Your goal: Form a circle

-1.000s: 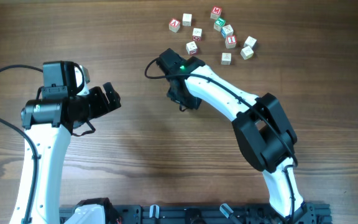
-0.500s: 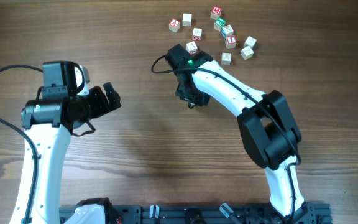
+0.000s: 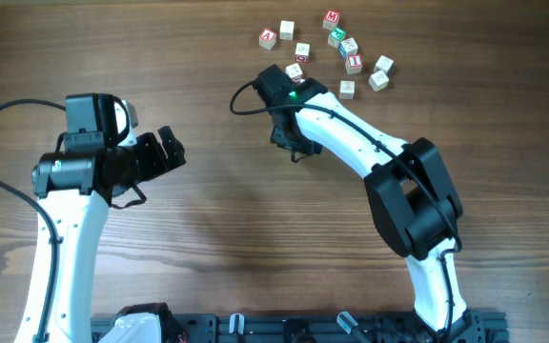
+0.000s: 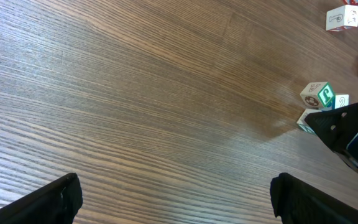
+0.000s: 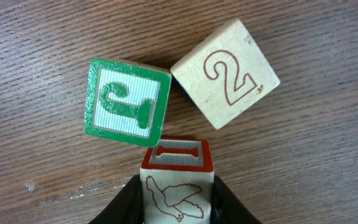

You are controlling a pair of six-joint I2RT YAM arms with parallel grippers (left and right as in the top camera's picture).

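The circle is a tight group of three small wooden cubes in the right wrist view. A green-faced J cube [image 5: 127,102] and a pale cube with a red 2 [image 5: 224,73] lie side by side on the table. Just below them is a red-faced I cube with a bird drawing [image 5: 176,180], and my right gripper [image 5: 178,194] is shut on it. Its top edge meets the green cube's corner. From overhead the right gripper [image 3: 292,143] hides the group. My left gripper [image 3: 172,148] hangs open to the left, holding nothing. Its view shows the green-faced cube [image 4: 317,95] beside the right gripper's black body [image 4: 353,130].
A loose scatter of several similar lettered cubes [image 3: 348,89] lies at the far edge, the nearest one [image 3: 294,71] just beyond the right wrist. Bare wooden table [image 3: 217,210] lies between the arms. A black rail [image 3: 303,329] runs along the front edge.
Over the last second the right gripper has moved a little right and toward the far edge with its cube, and is still moving slowly. The left arm has not moved.
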